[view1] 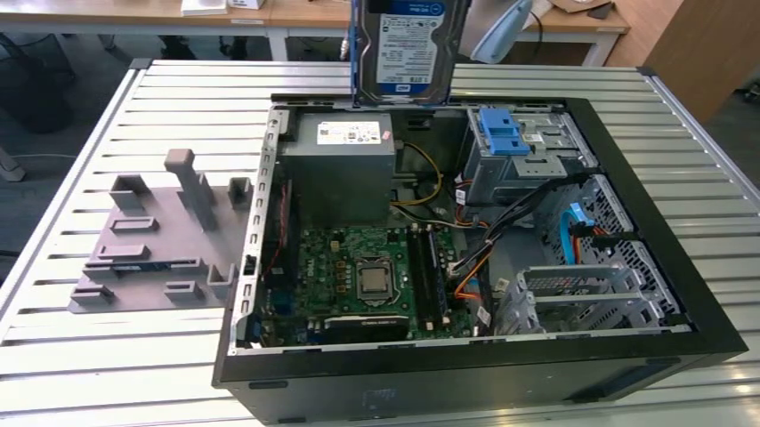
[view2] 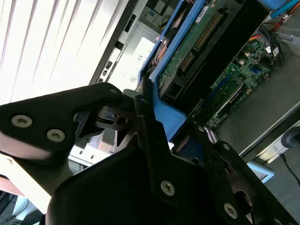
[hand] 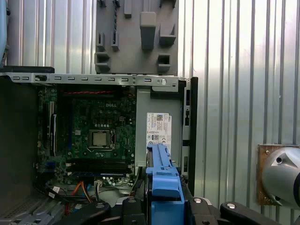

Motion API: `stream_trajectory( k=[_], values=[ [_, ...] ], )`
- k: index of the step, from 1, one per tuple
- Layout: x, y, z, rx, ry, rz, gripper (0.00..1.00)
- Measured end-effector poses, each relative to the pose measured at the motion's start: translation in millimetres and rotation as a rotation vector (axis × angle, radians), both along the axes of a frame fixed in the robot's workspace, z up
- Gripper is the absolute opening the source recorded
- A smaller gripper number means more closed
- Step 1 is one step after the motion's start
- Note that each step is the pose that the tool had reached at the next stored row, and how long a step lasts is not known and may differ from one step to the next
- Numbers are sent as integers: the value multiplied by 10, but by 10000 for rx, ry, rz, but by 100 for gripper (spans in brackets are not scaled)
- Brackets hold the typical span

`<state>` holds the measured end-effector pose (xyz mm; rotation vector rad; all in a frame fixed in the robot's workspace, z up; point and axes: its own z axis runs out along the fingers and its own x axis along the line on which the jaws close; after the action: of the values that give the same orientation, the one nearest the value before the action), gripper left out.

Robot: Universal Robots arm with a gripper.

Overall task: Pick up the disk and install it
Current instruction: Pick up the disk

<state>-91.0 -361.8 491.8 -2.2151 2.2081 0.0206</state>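
Observation:
The disk (view1: pixel 405 52) hangs upright above the far edge of the open computer case (view1: pixel 665 294), its white-and-blue label facing the exterior camera and its top cut off by the picture. My gripper (hand: pixel 161 204) is shut on the disk's blue carrier frame (hand: pixel 161 171). In the second wrist view the black fingers (view2: pixel 149 140) clamp the blue frame (view2: pixel 169 112), and the disk's green circuit-board side (view2: pixel 199 40) runs away from them. The disk sits over the grey power-supply box (view1: pixel 344 165).
Inside the case are the green motherboard (view1: pixel 368 276), a grey drive cage with a blue latch (view1: pixel 508 138), and loose orange and blue cables (view1: pixel 469 267). A grey fixture with pegs (view1: pixel 160 231) lies on the slatted metal table (view1: pixel 71 356) at the exterior view's left.

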Motion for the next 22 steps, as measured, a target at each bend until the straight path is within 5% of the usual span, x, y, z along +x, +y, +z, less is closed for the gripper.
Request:
stream_trajectory(
  k=[22],
  values=[
    [-98,0,0,0,0,1,37]
  ],
)
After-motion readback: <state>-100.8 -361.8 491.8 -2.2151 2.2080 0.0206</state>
